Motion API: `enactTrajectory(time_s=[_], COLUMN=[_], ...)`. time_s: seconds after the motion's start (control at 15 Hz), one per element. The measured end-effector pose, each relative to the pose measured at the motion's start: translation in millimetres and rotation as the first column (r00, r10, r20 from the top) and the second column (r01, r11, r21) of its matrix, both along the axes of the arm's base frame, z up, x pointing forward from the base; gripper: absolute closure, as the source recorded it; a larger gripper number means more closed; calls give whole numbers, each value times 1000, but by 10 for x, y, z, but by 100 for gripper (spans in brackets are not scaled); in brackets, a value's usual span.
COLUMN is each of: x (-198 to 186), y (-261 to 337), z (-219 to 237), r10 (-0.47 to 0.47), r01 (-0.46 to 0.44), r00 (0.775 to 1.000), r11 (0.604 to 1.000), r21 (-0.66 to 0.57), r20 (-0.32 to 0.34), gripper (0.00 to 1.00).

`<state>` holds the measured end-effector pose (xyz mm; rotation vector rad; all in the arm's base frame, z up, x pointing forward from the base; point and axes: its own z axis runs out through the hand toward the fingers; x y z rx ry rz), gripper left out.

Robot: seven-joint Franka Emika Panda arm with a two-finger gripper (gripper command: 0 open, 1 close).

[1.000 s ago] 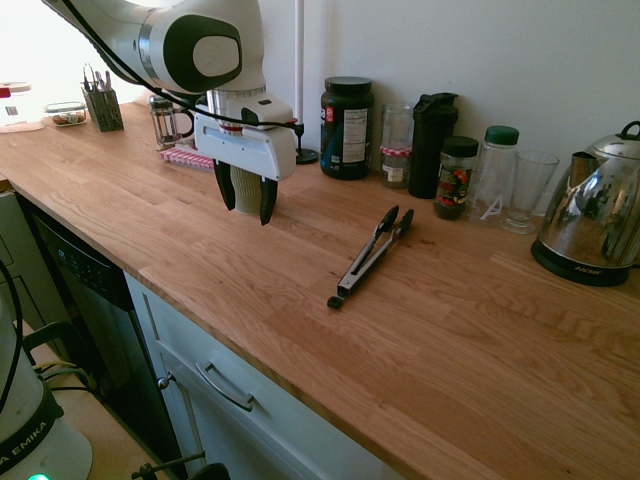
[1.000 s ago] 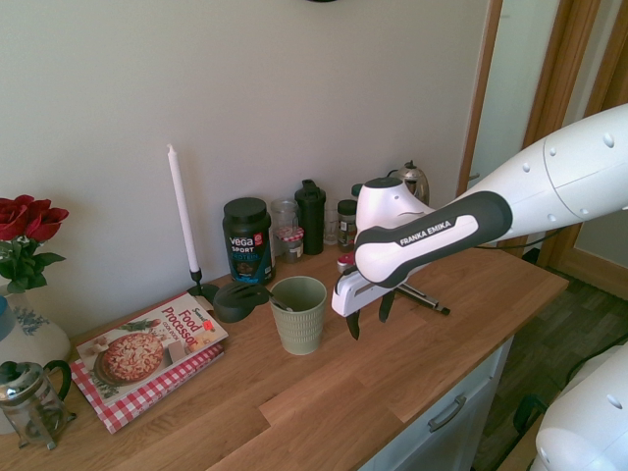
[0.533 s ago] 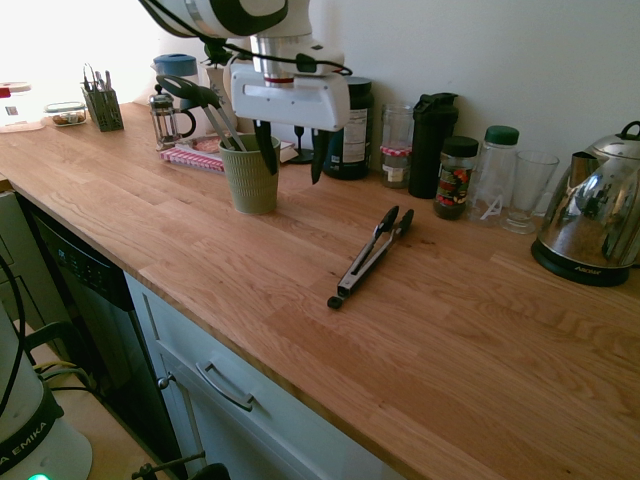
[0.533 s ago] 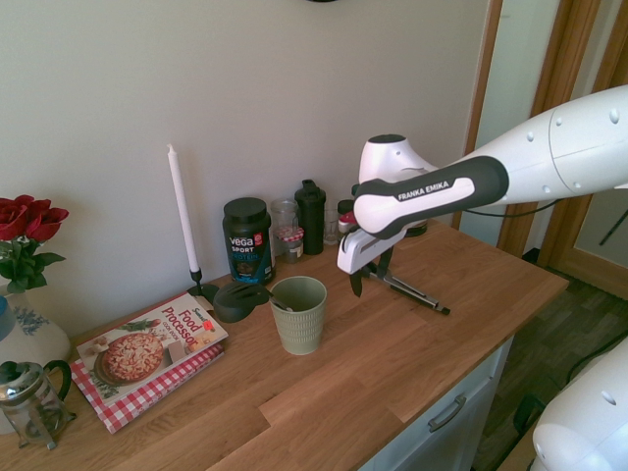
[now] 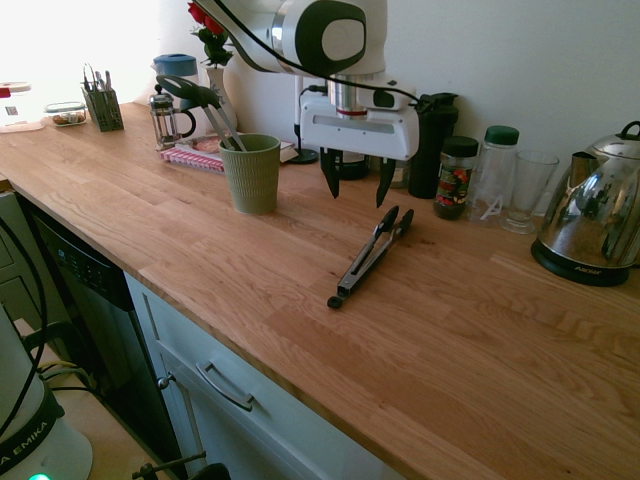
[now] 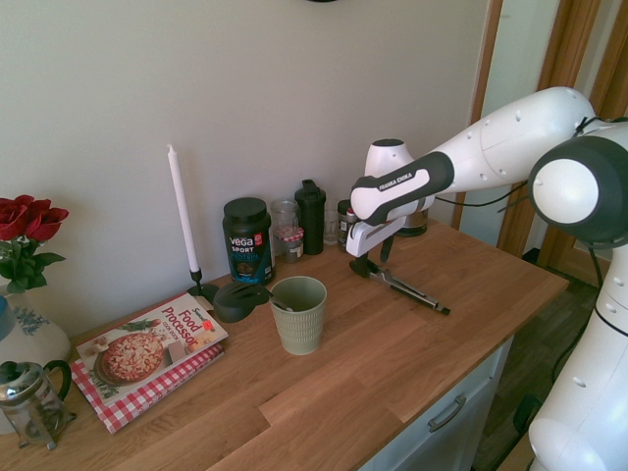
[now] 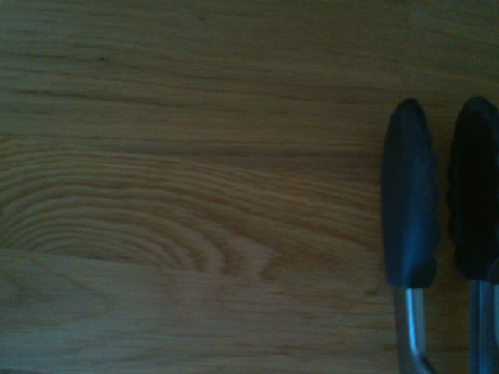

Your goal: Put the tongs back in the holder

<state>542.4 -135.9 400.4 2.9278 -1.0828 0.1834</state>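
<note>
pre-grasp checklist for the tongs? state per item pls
1. Claw open and empty: ok, fingers spread, nothing between them.
2. Tongs reachable: ok, lying flat on the wooden counter, nothing on top of them.
3. Claw lined up over the tongs: not ok, it hangs above and beside their black tips, which sit off to one side in the wrist view.
4. Holder upright with room: ok, though it already holds a black spatula leaning out.
5. Path from tongs to holder: ok, bare counter between them.
6. Clearance from the jars behind the claw: cannot tell.
</note>
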Motion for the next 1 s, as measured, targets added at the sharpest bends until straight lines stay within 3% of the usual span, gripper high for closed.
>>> enactTrajectory(time_s=[0.4, 0.47, 1.0], x=[121, 125, 159], y=[-122, -139, -227], z=[-422, -466, -554], r10=[-1, -4, -20], r01=[1, 5, 20], r00=[999, 999, 999], r11=[1000, 1000, 1000], r21=[1, 2, 7], r20=[-36, -39, -37], gripper=[0, 100, 100])
